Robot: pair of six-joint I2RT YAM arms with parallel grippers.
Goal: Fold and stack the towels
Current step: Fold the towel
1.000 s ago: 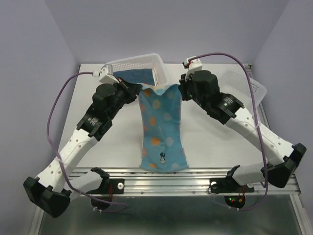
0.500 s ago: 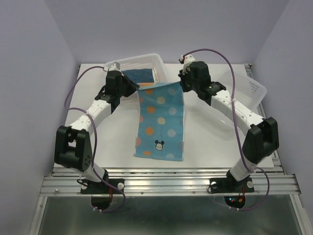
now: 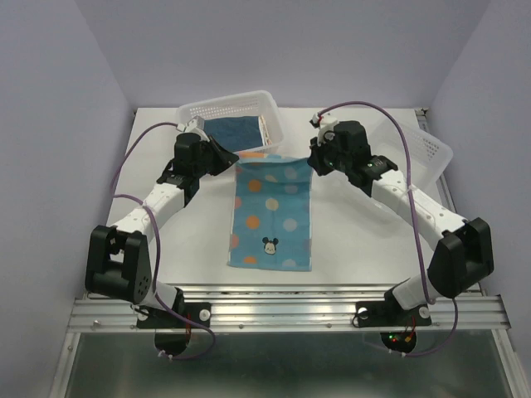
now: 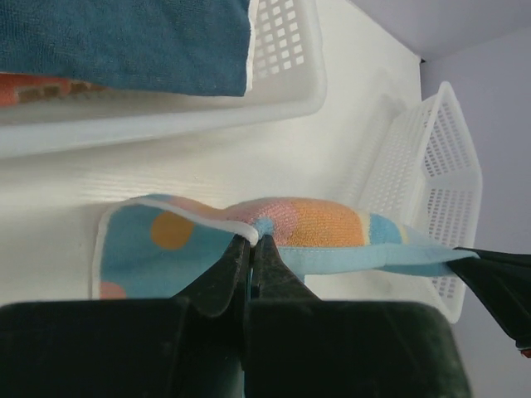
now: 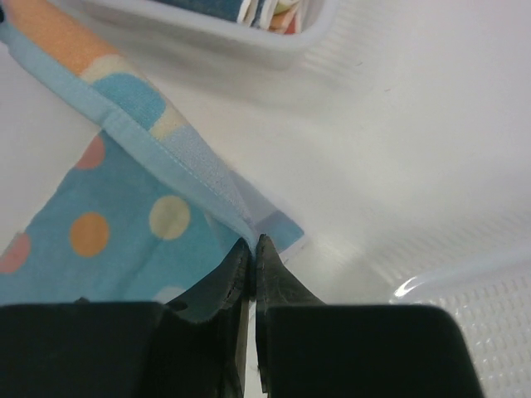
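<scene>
A light blue towel (image 3: 272,214) with orange and pale spots and a small mouse face lies lengthwise on the table, its far edge lifted. My left gripper (image 3: 235,159) is shut on the towel's far left corner (image 4: 253,232). My right gripper (image 3: 310,161) is shut on the far right corner (image 5: 251,240). The far edge hangs taut between them, just in front of the basket. A navy towel (image 3: 232,129) lies in the white basket (image 3: 217,110), on top of an orange one whose edge shows in the left wrist view (image 4: 33,87).
A second white perforated basket (image 3: 423,145) stands at the far right of the table. The basket with towels is at the far middle, close behind both grippers. The table's front edge and metal rail (image 3: 282,303) lie near the towel's near end.
Both grippers have moved down and toward the near side with the towel's far edge. The towel now lies mostly flat on the table; a second ago it hung stretched higher up.
</scene>
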